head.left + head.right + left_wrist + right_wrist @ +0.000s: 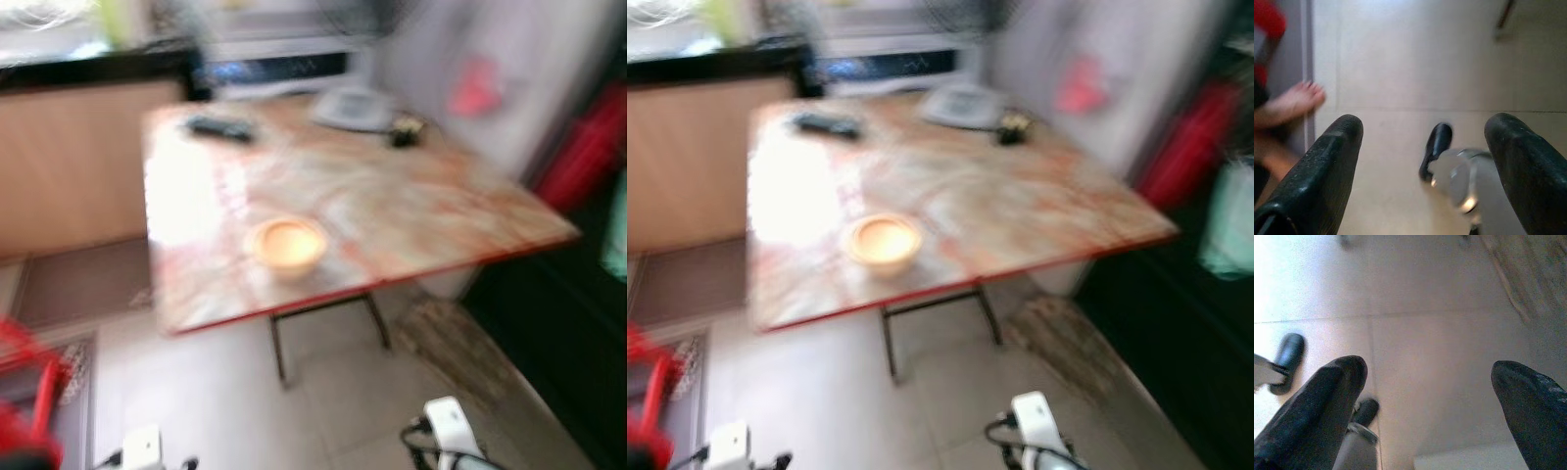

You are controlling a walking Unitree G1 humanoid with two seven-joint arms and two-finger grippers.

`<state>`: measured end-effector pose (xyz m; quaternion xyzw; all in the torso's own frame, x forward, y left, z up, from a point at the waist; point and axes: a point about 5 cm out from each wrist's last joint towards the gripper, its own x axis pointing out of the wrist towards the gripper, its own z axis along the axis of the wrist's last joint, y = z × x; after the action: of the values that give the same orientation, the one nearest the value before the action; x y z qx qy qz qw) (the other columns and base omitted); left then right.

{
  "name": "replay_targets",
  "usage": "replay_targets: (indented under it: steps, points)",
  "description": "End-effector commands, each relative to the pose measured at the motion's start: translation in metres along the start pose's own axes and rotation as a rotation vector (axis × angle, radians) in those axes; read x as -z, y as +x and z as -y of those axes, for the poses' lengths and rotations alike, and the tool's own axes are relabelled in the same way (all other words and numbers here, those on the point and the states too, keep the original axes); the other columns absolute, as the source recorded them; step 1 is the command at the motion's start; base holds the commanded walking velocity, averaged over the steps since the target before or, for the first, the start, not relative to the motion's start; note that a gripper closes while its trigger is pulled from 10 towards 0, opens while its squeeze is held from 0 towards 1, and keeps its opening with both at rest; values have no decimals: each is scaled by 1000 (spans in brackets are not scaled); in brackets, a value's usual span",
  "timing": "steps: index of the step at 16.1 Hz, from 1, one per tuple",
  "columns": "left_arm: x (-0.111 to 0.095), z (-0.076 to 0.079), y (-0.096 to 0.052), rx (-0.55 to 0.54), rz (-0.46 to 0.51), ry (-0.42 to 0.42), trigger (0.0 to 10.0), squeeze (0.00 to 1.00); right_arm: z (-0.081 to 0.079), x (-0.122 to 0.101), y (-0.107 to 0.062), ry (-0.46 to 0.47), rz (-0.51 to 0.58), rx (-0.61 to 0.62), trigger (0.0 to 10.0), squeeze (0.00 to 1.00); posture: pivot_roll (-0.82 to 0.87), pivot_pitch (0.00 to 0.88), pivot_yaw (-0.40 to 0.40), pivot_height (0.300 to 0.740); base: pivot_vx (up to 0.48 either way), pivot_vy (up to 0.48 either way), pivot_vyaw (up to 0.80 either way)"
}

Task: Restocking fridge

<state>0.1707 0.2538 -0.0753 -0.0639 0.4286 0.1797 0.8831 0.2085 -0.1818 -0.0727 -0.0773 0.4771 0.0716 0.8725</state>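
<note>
The head views are blurred. A tall pale appliance (470, 88) with a red patch on its front stands behind the table at the back right; it looks like a fridge. Both arms hang low, with the left wrist (142, 446) and right wrist (449, 423) at the bottom edge. In the left wrist view my left gripper (1422, 166) is open over the tiled floor, holding nothing. My right gripper (1425, 406) is likewise open above pale tiles, with nothing between its fingers.
A marbled table (411, 211) with a red edge holds a small orange bowl (287, 245), a dark remote (217, 127) and the pale base of a fan. A red chair (29, 392) is at the left. A person's bare foot (1295, 100) rests on the floor.
</note>
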Motion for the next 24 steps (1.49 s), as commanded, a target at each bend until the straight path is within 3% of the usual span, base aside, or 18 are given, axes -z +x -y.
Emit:
replay_targets:
  steps: [1, 7, 15, 16, 18, 19, 21, 24]
  points:
    - [3, 2, -1, -2, -2, -18, 10000, 0, 4, 10, -2, -12, -22, 1, 10000, 0, 76, 0, -80, 740, 0, 0, 800]
    - [13, -7, -4, -2, 8, -5, 10000, 0, 3, 27, -4, -15, -56, -13, 10000, 0, 70, 0, -78, 740, 0, 0, 772]
    - [20, -11, -6, 12, -7, 39, 10000, 0, -4, 28, -4, -85, -45, -94, 10000, 0, 50, 0, -68, 740, 0, 0, 0]
    - [20, -11, -7, 14, -8, 39, 10000, 0, -5, 31, -4, -112, -60, -100, 10000, 0, 52, 0, -70, 740, 0, 0, 0]
    - [22, -10, -7, 21, -16, 41, 10000, 0, -8, 43, -7, -300, -113, -152, 10000, 0, 67, 0, -70, 740, 0, 0, 0]
    - [23, -10, -7, 23, -18, 45, 10000, 0, -6, 45, -7, -308, -115, -154, 10000, 0, 68, 0, -70, 740, 0, 0, 800]
    - [23, -12, -7, 19, -23, 52, 10000, 0, -3, 47, -8, -257, -118, -126, 10000, 0, 59, 0, -66, 740, 0, 0, 800]
    - [24, -12, -7, 12, -24, 51, 10000, 0, -1, 53, -9, -101, -117, -68, 10000, 0, 63, 0, -63, 740, 0, 0, 0]
